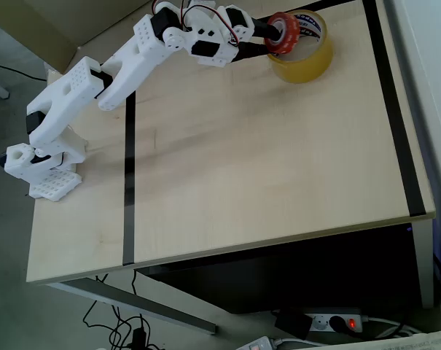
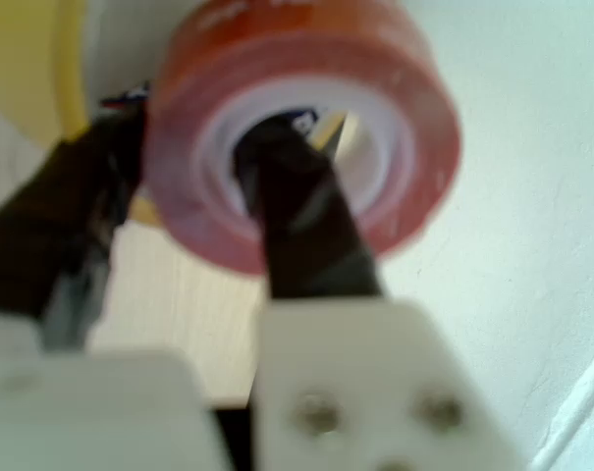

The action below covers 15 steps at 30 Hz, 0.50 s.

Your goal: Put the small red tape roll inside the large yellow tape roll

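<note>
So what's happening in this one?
A white robot arm reaches across a wooden table toward its far corner. Its tool is shut on the small red tape roll, one finger through the roll's white core and the other on the outside. In the overhead view the red roll is held at the near rim of the large yellow tape roll, which stands on the table. It is not yet dropped inside.

Tabletop (image 1: 264,168) open below large yellow tape roll (image 1: 305,49); roll near far table edge.
</note>
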### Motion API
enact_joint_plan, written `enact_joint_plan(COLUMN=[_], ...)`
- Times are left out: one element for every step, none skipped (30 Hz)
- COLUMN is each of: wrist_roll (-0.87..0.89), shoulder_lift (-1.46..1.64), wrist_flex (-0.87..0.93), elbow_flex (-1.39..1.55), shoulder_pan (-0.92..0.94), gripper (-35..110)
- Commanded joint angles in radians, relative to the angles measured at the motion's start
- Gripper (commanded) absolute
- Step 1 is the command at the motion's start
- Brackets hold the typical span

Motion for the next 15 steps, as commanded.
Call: enact_joint_plan(wrist_roll=[0.011,0.011,0.011,0.011,0.011,0.011,0.011,0.011,0.011,0.011,0.011,0.011,0.011,0.011,0.011], shoulder_lift=[0.055,0.055,0.055,0.055,0.055,0.055,0.055,0.055,0.055,0.055,0.055,0.055,0.057,0.060,0.069], wrist_flex=[0.037,0.041,0.044,0.049,0.052,0.055,0.058,0.061,0.066,0.074,0.080,0.091,0.104,0.120,0.140], elbow_flex=[-0.041,-0.044,-0.046,-0.049,-0.052,-0.055,-0.057,-0.061,-0.066,-0.074,-0.081,-0.092,-0.106,-0.118,-0.123], shoulder_pan=[-0.006,-0.005,-0.005,-0.003,-0.002,0.000,0.002,0.002,0.003,0.005,0.005,0.006,0.009,0.012,0.017], gripper=[12,13,13,14,15,15,15,15,16,17,17,17,17,18,19])
